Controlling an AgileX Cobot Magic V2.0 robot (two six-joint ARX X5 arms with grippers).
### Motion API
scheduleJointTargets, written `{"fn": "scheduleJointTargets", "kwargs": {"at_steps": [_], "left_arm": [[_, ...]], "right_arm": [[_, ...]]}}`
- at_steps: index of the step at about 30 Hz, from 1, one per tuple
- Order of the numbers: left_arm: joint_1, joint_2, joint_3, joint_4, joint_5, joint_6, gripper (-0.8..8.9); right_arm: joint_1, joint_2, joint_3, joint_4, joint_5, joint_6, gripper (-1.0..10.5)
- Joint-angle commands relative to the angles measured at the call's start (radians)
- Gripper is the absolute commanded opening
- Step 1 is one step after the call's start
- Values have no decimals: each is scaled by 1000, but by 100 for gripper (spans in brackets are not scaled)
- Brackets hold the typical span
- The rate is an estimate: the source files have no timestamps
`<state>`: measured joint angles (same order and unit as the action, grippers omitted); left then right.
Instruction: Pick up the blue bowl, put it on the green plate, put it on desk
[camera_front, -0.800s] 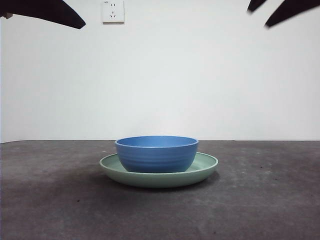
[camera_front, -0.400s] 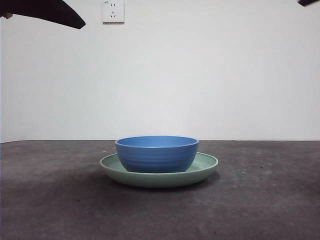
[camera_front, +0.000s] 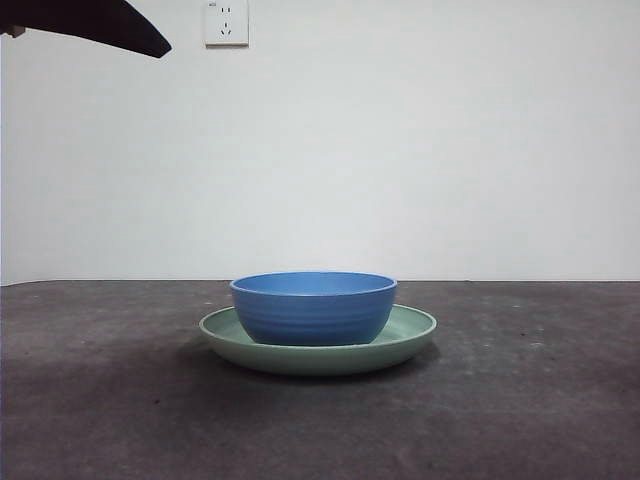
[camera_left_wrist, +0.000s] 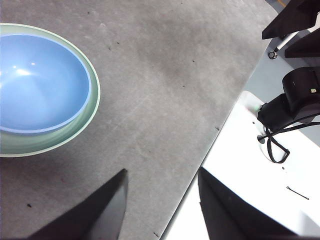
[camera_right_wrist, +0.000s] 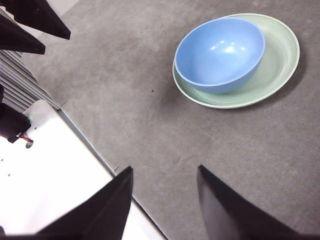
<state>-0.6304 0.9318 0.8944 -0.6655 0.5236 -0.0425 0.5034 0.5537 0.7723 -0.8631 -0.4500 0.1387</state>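
L gripper (camera_left_wrist: 161, 200): jaws apart, nothing between them, hanging high over bare desk (camera_left_wrist: 165, 75) near its edge. In its wrist view the jaws rise from the bottom edge w/ a wide gap; white base panel (camera_left_wrist: 250, 170) w/ black cabling fills the lower right of that frame, and the bowl (camera_left_wrist: 40, 82) on the plate (camera_left_wrist: 92, 107) sits at the left edge, well apart from the jaws.

R gripper (camera_right_wrist: 164, 200): also spread wide, empty, high over desk near the white base panel at lower left of its frame. Bowl and plate show at upper right there, well clear of the jaws. Black parts at the upper-left corner of that frame – can't tell what they are.

Front view: one black arm tip (camera_front: 95, 22) pokes in at the upper-left corner, nowhere near the dishes; can't say from this view which arm. Nothing dark on the right side.

Blue bowl (camera_front: 313, 307) sits upright in the green plate (camera_front: 410, 335), just below frame center, slightly toward the plate's left. Bowl is empty inside per both wrist views. Plate rests flat on the desk (camera_front: 520, 400). White wall behind, w/ a socket (camera_front: 226, 22) at top, left of center.
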Motion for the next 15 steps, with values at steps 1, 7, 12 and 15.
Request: {"fn": "scheduleJointTargets", "kwargs": {"at_steps": [1,7,12,15], "left_arm": [[-5,5,5,4,4,5,226],[-5,5,5,4,4,5,226],[-5,5,5,4,4,5,215],[-5,5,5,3,5,5,133]], "right_arm": [[6,5,1,10,-3,11,205],[6,5,1,9,-3,11,205],[6,5,1,9,-3,11,205],[6,5,1,8,-3,11,148]]}}
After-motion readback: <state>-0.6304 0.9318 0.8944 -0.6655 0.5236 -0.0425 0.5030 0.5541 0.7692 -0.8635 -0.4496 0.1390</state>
